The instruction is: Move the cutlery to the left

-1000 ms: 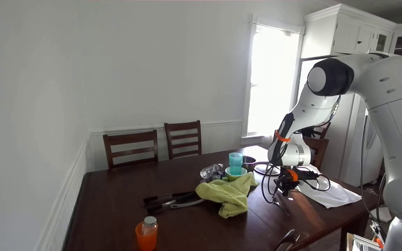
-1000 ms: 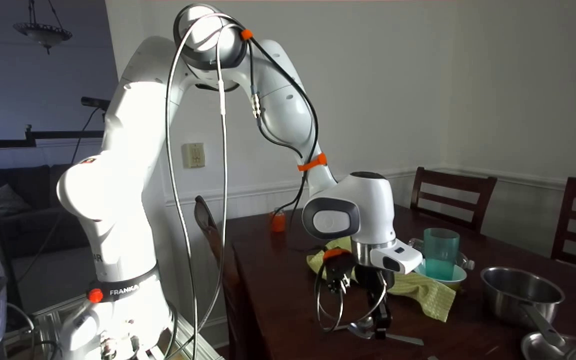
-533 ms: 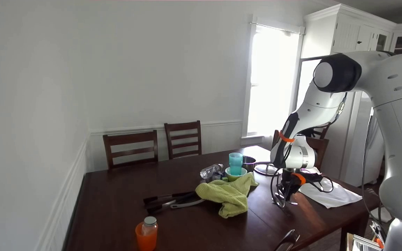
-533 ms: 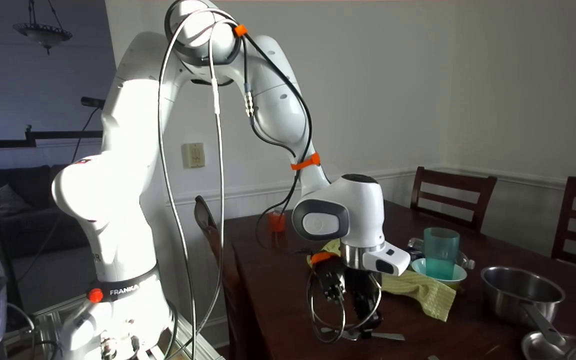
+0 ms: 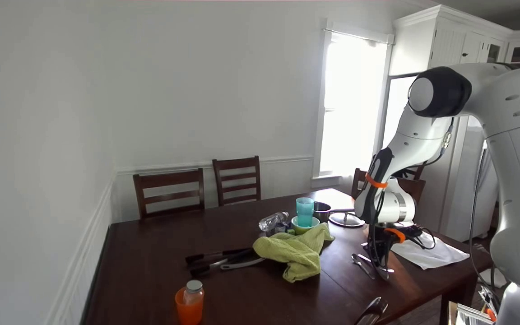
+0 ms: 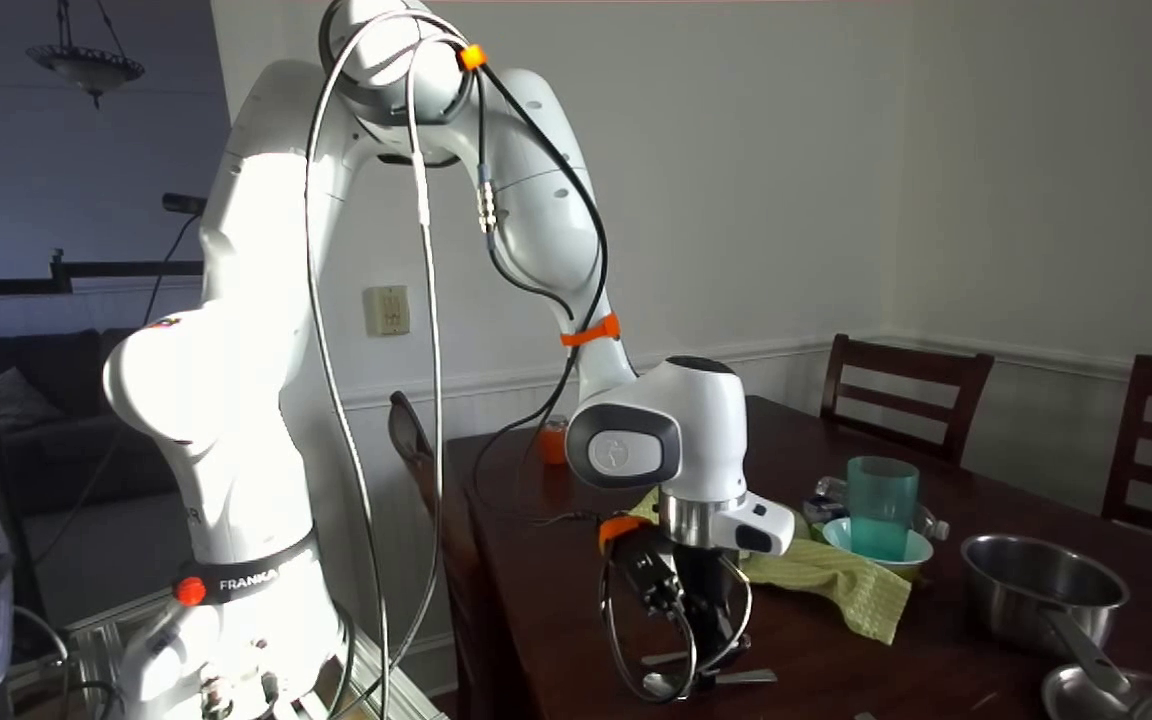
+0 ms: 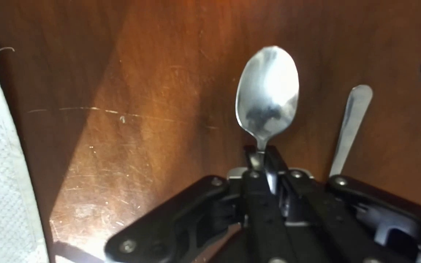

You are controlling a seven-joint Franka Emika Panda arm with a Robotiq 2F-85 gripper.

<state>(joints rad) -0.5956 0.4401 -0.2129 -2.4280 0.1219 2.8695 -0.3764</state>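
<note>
The jaws are drawn together on the neck of a metal spoon (image 7: 267,102), just below the bowl, handle running back between them. A second utensil (image 7: 349,128) lies loose beside it on the bench (image 5: 332,295); only part of it shows in the wrist view. Spoon's height off the wood: not determinable.

Possible faults:
1. Slip or swivel. Neck slim and polished, pinch short; any knock on the bowl or handle might turn it.
2. Collision. In an exterior view the second utensil lies on the side towards the yellow-green dishcloth (image 5: 295,253). If "left" means that way, it is directly in the path; a low sweep would probably shove it or cross the two.
3. Snag. A cable loop (image 6: 608,612) hangs low by the jaws and overlaps the spoon in view; touching or not, unclear. Could catch the second utensil.

Room: a stretch of bare wood lies between the utensils and the dishcloth; a set-down short of the folds looks best. White cloth (image 7: 6,157) on the opposite side, well apart from the spoon, across sunlit wood. Bench edge next to a chair (image 6: 410,430) looks the nearest limit.
</note>
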